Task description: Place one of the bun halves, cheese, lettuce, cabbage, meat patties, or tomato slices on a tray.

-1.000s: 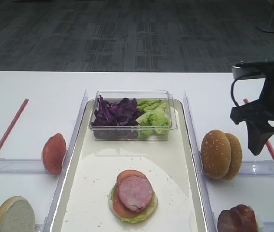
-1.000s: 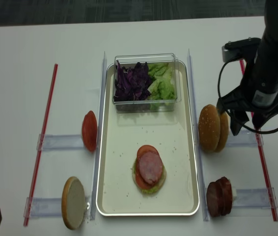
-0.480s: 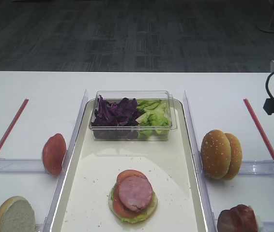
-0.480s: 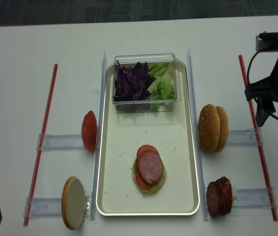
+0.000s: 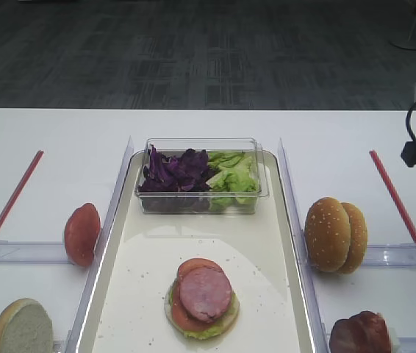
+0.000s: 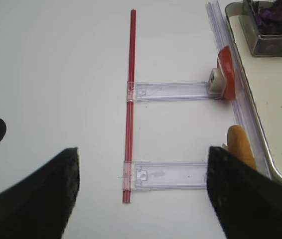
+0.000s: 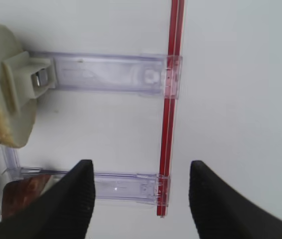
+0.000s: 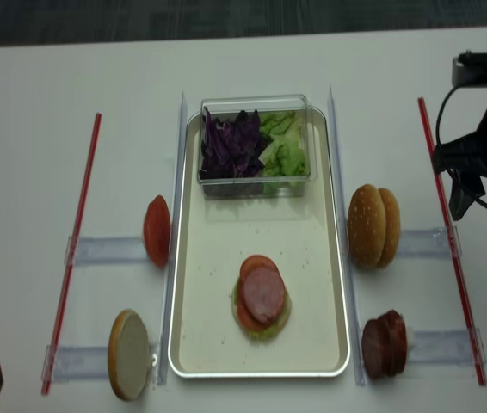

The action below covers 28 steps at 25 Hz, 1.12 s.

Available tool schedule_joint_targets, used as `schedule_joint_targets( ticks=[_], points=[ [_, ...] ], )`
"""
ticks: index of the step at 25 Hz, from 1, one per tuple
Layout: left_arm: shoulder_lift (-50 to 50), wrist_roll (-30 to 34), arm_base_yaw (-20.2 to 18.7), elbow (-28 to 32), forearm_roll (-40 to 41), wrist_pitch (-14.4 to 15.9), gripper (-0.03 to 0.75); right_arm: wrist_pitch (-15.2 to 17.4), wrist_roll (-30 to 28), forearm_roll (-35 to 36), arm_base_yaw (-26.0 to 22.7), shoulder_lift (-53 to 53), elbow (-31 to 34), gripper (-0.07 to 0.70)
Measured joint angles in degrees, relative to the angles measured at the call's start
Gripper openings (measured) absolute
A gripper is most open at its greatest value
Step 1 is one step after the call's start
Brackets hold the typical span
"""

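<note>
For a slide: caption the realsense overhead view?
Half-built burger on the tray; open right gripper hovers beside sesame buns.

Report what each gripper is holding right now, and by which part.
Nothing is held. The right gripper hangs open over bare table beside the red strip, with nothing between its fingers. The left gripper is also open and empty over the table.

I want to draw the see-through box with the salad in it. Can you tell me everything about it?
The box is a small, clear plastic rectangle with rounded corners, a lipped rim and no lid. It sits upright and flat at the far end of the long cream tray, resting on it. Inside, dark purple cabbage fills the left side and light green lettuce the right, and the two touch in the middle. Nothing else touches it.
</note>
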Motion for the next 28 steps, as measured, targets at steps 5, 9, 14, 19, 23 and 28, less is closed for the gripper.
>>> schedule_joint_targets(
  ticks=[5, 9, 14, 19, 23, 28],
  points=[
    [0.0, 0.0, 0.0, 0.0, 0.0, 0.0, 0.491, 0.1, 0.0, 0.5, 0.0, -4.6, 0.0, 0.447],
    [0.0, 0.1, 0.0, 0.0, 0.0, 0.0, 0.491, 0.5, 0.0, 0.5, 0.0, -8.2, 0.0, 0.446],
    [0.0, 0.4, 0.0, 0.0, 0.0, 0.0, 0.491, 0.7, 0.0, 0.7, 0.0, -11.3, 0.0, 0.446],
    [0.0, 0.4, 0.0, 0.0, 0.0, 0.0, 0.491, 0.7, 0.0, 1.0, 0.0, -14.3, 3.2, 0.446],
    [0.0, 0.4, 0.0, 0.0, 0.0, 0.0, 0.491, 0.6, -0.7, 1.8, 0.0, -18.4, 8.0, 0.446],
    [0.0, 0.4, 0.0, 0.0, 0.0, 0.0, 0.491, -0.4, -1.3, 2.2, 0.0, -24.7, 14.6, 0.446]
  ],
)
